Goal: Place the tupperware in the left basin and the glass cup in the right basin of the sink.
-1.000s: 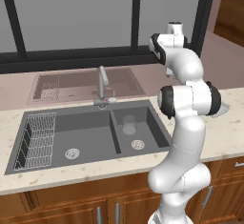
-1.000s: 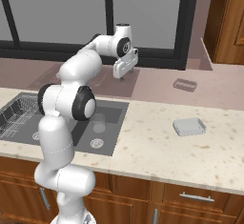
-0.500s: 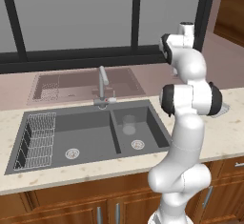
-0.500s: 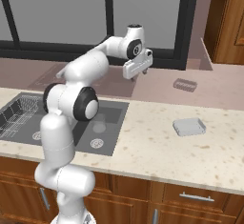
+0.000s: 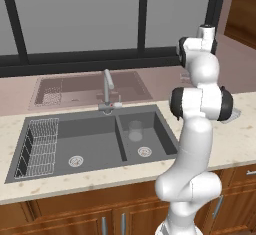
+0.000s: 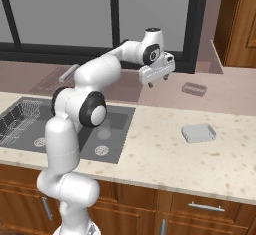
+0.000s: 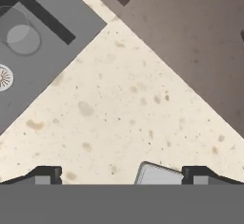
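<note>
While spread wide and empty, gripper (image 6: 158, 81) high above desk (image 6: 165, 159), tupperware (image 6: 198, 133) on desk, glass cup (image 5: 135, 130) in right basin (image 5: 146, 138).

Speckled cream counter (image 6: 165, 151) with the tupperware (image 6: 198, 133) flat on it, right of the sink (image 5: 95, 141).

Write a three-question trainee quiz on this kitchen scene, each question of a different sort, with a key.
1. True or false: the glass cup already stands in the right basin.
2. Where does the tupperware lie?
A. in the left basin
B. on the counter right of the sink
C. in the pincer
3. Fill in: the pincer's jaws are ____ and hold nothing.

Key: 1 true; 2 B; 3 open.
</note>
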You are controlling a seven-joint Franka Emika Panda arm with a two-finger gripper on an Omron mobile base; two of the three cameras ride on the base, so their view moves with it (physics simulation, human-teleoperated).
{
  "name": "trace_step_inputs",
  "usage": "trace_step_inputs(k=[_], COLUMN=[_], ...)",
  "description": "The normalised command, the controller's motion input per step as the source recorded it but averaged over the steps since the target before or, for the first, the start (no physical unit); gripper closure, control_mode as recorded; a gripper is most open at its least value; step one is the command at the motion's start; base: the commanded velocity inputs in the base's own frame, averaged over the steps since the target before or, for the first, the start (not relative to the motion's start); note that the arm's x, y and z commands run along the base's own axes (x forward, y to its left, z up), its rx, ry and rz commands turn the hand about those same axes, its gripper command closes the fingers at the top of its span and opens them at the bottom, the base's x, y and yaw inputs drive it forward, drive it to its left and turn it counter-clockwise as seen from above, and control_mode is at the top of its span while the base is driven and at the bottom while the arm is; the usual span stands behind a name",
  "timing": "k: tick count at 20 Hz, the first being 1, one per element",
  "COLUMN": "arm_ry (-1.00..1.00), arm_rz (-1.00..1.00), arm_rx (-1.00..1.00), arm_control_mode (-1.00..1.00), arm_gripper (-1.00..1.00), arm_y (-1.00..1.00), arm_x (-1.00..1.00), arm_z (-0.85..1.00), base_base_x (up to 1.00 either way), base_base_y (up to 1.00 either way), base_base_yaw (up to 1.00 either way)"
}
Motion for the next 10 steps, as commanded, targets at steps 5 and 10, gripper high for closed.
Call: trace_step_inputs(k=[5, 10], arm_ry=[-0.02, 0.00], arm_rz=[-0.20, -0.20], arm_rx=[0.00, 0.00], arm_control_mode=[-1.00, -1.00], arm_gripper=[-1.00, -1.00], arm_y=[-0.54, -0.53], arm_x=[0.00, 0.00], arm_z=[0.00, 0.00], base_base_x=[0.00, 0.00], base_base_y=[0.00, 0.00], base_base_yaw=[0.00, 0.00])
